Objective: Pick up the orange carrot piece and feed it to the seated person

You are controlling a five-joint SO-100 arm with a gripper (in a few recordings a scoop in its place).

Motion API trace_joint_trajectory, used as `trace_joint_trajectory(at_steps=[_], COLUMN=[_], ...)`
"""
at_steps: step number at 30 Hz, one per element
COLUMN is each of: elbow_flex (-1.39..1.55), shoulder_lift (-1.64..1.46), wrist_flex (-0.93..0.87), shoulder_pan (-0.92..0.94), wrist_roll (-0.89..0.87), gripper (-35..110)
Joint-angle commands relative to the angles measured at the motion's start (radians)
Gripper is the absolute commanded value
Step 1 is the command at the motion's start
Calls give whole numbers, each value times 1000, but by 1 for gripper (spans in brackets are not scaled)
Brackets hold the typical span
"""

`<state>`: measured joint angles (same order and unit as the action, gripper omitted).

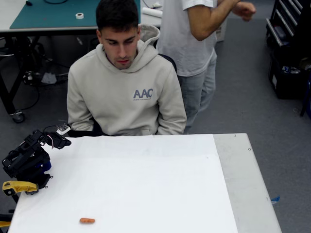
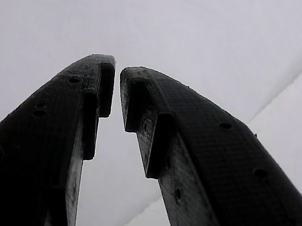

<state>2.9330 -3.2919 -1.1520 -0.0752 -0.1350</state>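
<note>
The orange carrot piece [image 1: 87, 220] lies on the white table top [image 1: 155, 184] near the front left edge, touched by nothing. My black arm is folded at the table's left edge, with the gripper [image 1: 62, 141] well behind the carrot and near the back left corner. In the wrist view the gripper [image 2: 116, 83] has its tips almost touching, nothing between them, and plain white surface behind. The seated person [image 1: 126, 97] in a beige hoodie sits behind the table's far edge, looking down.
A standing person [image 1: 194, 43] in grey is behind and to the right of the seated one. A bare grey strip [image 1: 243, 184] runs down the table's right side. A yellow part [image 1: 17, 187] sticks out at the arm's base.
</note>
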Motion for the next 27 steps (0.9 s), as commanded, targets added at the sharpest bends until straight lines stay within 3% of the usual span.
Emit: trace_joint_trajectory(at_steps=[1,27], elbow_flex=[-8,-8], shoulder_lift=[-9,-9], wrist_flex=[15,15], shoulder_pan=[-21,-21], wrist_roll=[-21,-20], gripper=[-2,-2])
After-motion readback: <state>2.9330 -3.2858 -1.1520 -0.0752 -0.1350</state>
